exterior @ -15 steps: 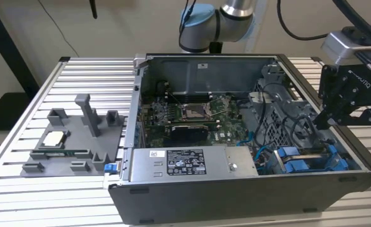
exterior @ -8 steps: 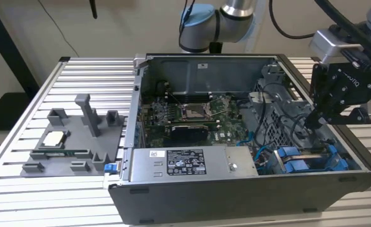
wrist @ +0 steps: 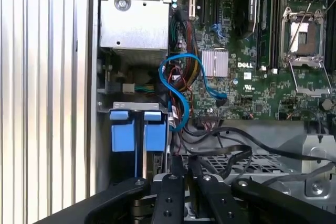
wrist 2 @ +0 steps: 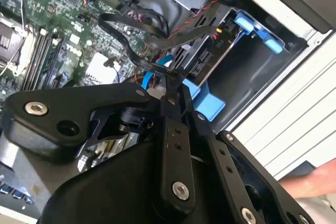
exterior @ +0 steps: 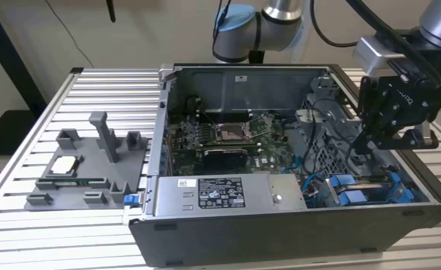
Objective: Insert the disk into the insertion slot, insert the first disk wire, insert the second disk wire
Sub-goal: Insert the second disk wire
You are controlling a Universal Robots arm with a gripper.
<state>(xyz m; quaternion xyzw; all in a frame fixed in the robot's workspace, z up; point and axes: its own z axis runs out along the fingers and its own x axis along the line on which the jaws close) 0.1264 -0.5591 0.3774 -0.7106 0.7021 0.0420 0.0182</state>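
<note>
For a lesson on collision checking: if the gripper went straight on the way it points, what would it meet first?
Probably the black cables just ahead of the gripper, before the blue cable; depth is unclear.

An open dark grey metal computer case sits at the middle and right of the exterior view on a ribbed silver aluminium worktop. Inside it, a green motherboard with a square silver processor socket lies at the centre of the frame. A grey power-supply box with a white label runs along the case's near wall, lower centre. At the left of the frame a grey plastic fixture tray rests on the worktop, holding a small pale square part. In the first wrist view a looping bright blue flat cable lies beside a finned silver heatsink, centre frame
</note>
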